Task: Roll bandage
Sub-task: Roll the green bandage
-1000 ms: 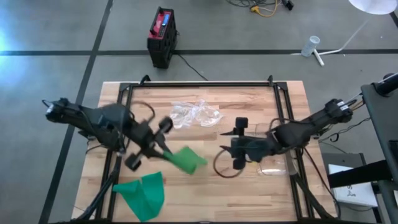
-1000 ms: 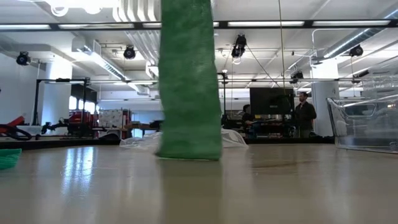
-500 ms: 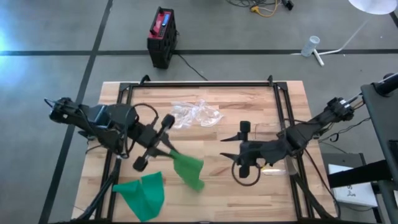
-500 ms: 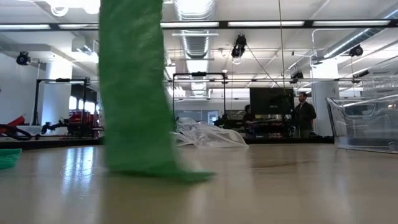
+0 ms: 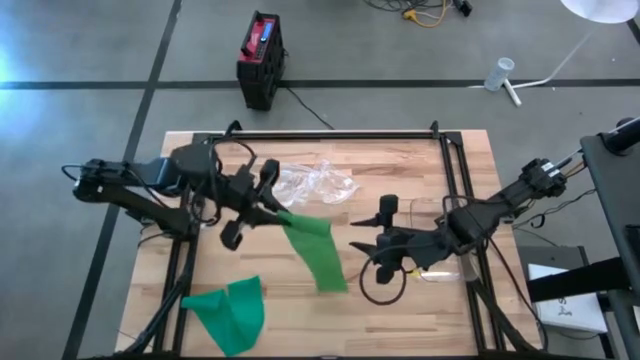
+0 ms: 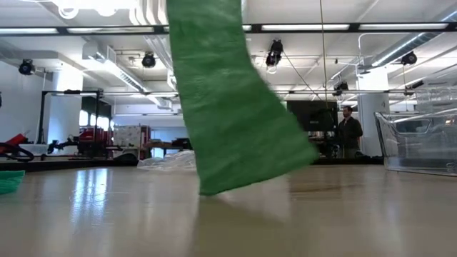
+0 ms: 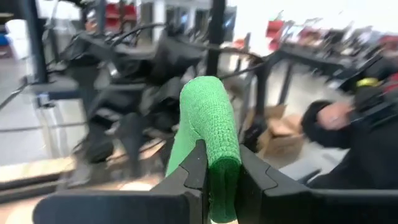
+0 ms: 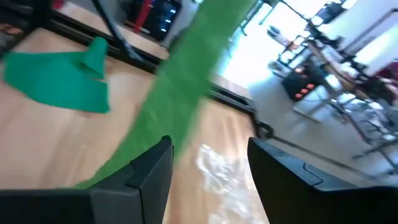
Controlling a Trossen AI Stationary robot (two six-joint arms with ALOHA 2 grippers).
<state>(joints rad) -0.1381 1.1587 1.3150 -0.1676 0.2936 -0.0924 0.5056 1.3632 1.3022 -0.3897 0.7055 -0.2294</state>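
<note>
- The wooden table [image 5: 330, 310] fills the middle of the high view, with a black frame [image 5: 320, 135] along its edges.
- The left arm [image 5: 150, 185] reaches in from the table's left side; the right arm [image 5: 490, 215] reaches in from the right side.
- The green bandage [image 5: 315, 250] hangs as a long strip from the left gripper. From above it runs from the gripper toward the table's middle. In the low view [image 6: 221, 100] it hangs down with its lower end at or just over the tabletop; contact cannot be told.
- A second piece of green cloth [image 5: 228, 312] lies loose on the table's near left corner, well apart from both grippers.
- A crumpled clear plastic wrapper [image 5: 315, 183] lies on the far middle of the table, just beside the left gripper.
- A clear plastic container [image 6: 418, 139] stands at the table's right side.
- The left gripper [image 5: 262, 208] is over the table's left half, fingers pinched nearly together on the top end of the bandage; its wrist view [image 7: 217, 168] shows the strip squeezed between the two fingers.
- The right gripper [image 5: 372, 238] is over the table's right-middle, near the strip's lower end, fingers spread apart with nothing gripped; its wrist view [image 8: 208, 165] shows the strip passing just beyond the gap.
- A person [image 6: 350, 132] stands far back in the room.
</note>
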